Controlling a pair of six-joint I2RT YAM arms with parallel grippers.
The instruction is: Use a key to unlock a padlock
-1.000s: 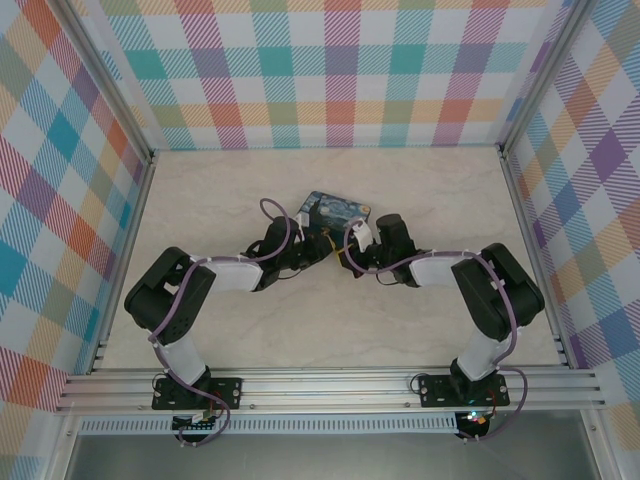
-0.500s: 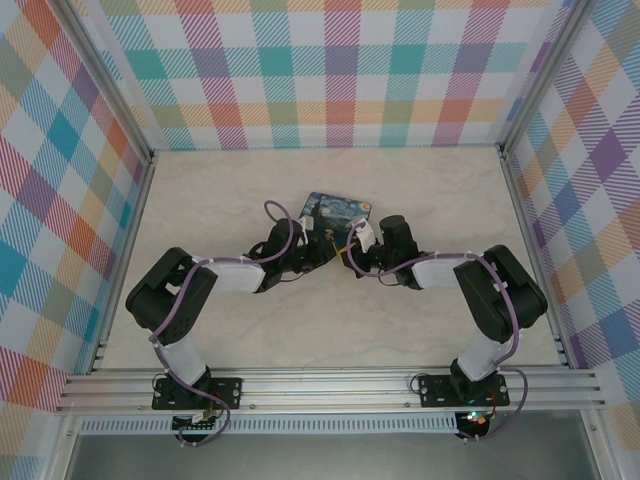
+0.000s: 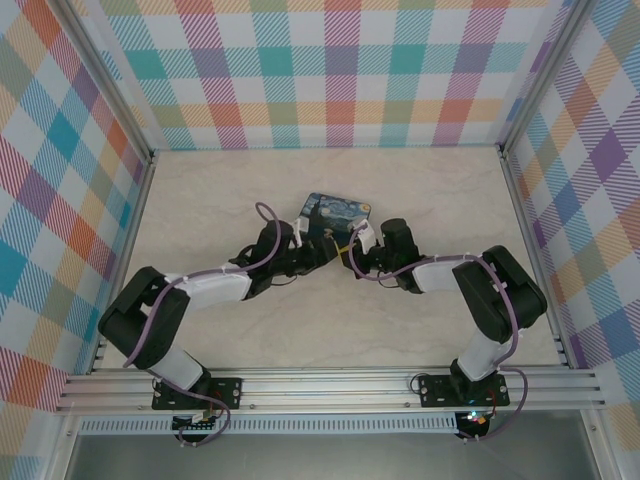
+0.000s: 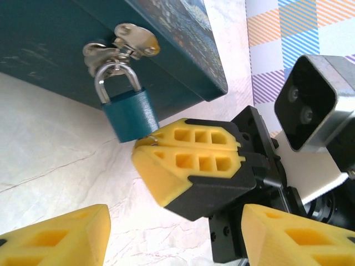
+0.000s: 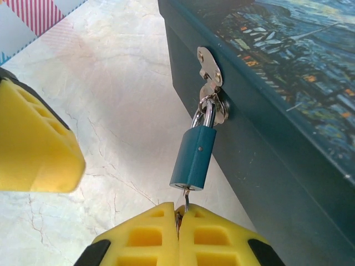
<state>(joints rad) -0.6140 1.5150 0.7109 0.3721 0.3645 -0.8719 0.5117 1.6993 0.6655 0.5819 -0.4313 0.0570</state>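
Worktop point(image 3: 430, 190): pale marbled surface carrying the tin; both arms reach to its middle.
Tin point(image 5: 277, 72): dark blue, painted lid; lies flat on the worktop with its side wall facing both claws.
Hasp point(image 5: 209, 66): silver metal fitting on the tin's side wall; its loop carries the shackle.
Padlock point(image 5: 194, 158): blue body, silver U-shackle threaded through the hasp loop. Both shackle legs sit in the body. The body hangs off the tin wall, keyhole end toward the right claw.
Key point(image 5: 187, 199): thin metal sliver. Its tip enters the base of the padlock body; the rest is hidden between the fingertips.
Right claw point(image 5: 178, 213): yellow fingers pressed together, pinching the key. Fingertips just beside the padlock base, seen also from the left wrist.
Left claw point(image 3: 315, 256): fingers point(image 4: 55, 235) spread wide apart, gripping nothing. It faces the padlock from the opposite side, near the right claw and apart from the tin.
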